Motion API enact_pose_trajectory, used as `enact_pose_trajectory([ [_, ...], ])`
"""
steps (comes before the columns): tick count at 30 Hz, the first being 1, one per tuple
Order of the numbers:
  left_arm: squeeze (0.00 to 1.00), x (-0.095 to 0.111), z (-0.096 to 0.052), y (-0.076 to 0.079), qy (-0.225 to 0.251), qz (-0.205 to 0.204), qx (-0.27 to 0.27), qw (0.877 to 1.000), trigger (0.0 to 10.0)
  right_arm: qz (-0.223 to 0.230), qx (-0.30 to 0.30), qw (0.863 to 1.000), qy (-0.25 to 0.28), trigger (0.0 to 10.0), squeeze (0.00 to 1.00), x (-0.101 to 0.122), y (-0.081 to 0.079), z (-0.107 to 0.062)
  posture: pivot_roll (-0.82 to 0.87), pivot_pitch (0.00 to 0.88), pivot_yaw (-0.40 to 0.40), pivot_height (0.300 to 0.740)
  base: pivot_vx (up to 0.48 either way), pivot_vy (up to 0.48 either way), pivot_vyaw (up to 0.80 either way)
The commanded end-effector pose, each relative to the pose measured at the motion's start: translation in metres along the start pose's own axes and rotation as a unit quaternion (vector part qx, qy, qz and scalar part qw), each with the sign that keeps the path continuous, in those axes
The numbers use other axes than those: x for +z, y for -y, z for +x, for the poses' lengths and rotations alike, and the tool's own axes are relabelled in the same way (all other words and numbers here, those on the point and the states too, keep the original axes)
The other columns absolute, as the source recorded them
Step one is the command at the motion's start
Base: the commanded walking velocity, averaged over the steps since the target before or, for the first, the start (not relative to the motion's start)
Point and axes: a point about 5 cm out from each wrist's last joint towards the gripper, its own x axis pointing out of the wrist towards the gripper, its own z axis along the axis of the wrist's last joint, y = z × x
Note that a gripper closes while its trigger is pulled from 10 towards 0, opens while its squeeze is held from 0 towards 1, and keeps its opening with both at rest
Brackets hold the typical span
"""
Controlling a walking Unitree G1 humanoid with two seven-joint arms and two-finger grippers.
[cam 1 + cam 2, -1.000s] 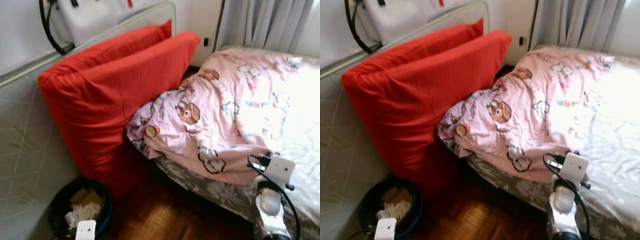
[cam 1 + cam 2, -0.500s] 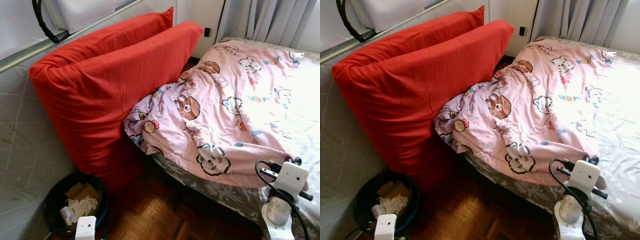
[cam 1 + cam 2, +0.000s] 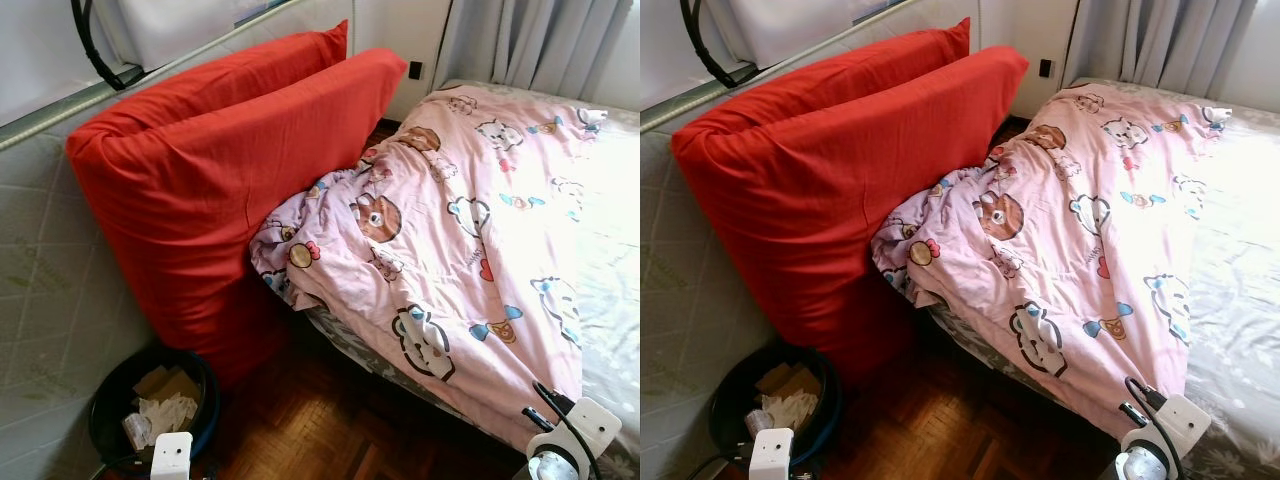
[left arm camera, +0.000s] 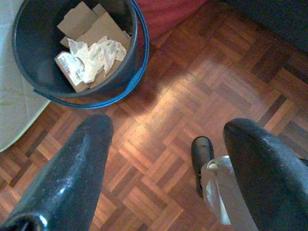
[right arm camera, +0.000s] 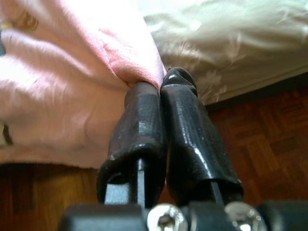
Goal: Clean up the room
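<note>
A pink blanket [image 3: 450,240] printed with cartoon animals lies across the bed, bunched at its left end against two red cushions [image 3: 230,180]. Its near corner hangs over the bed's front edge. My right gripper [image 5: 161,89] is shut on that corner of the blanket [image 5: 72,72], low by the bed's edge, and my right arm [image 3: 570,440] shows at the lower right. My left gripper [image 4: 168,125] hangs open over the parquet floor, nothing between its fingers, close to a dark bin [image 4: 82,48].
The bin [image 3: 150,405] holds cardboard and crumpled paper and stands on the floor at the foot of the red cushions. A pale mattress [image 3: 40,280] leans along the left. Grey floral sheet [image 3: 610,300] covers the bed's right part. Curtains [image 3: 540,45] hang behind.
The blanket's near edge has been drawn out toward the bed's front right corner and lies flatter. My right arm has dropped lower and nearer with the corner.
</note>
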Motion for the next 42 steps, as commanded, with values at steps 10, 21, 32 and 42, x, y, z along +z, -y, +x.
enact_pose_trajectory([
  [10,0.00,-0.005,-0.002,-0.002,-0.011,0.013,0.001,1.000,10.0,0.008,-0.011,0.998,-0.053,10.0,0.00,-0.018,0.012,0.002,-0.07,0.065,0.048,0.740,0.000,0.000,0.00],
  [21,0.00,-0.006,-0.002,-0.003,-0.010,0.014,0.002,1.000,10.0,0.009,-0.016,0.998,-0.056,10.0,0.15,-0.014,0.014,0.007,-0.07,0.053,0.051,0.740,0.000,0.000,0.00],
  [32,0.00,-0.007,-0.002,-0.002,-0.013,0.016,-0.001,1.000,10.0,-0.025,0.190,0.976,-0.107,10.0,0.00,-0.033,-0.032,-0.009,-0.08,0.036,0.053,0.740,0.000,0.000,0.00],
  [42,0.00,-0.009,-0.003,0.001,-0.017,-0.025,0.016,0.999,10.0,-0.222,0.320,0.913,-0.120,10.0,0.00,-0.056,-0.043,-0.026,-0.09,0.003,0.033,0.740,0.000,0.000,0.00],
])
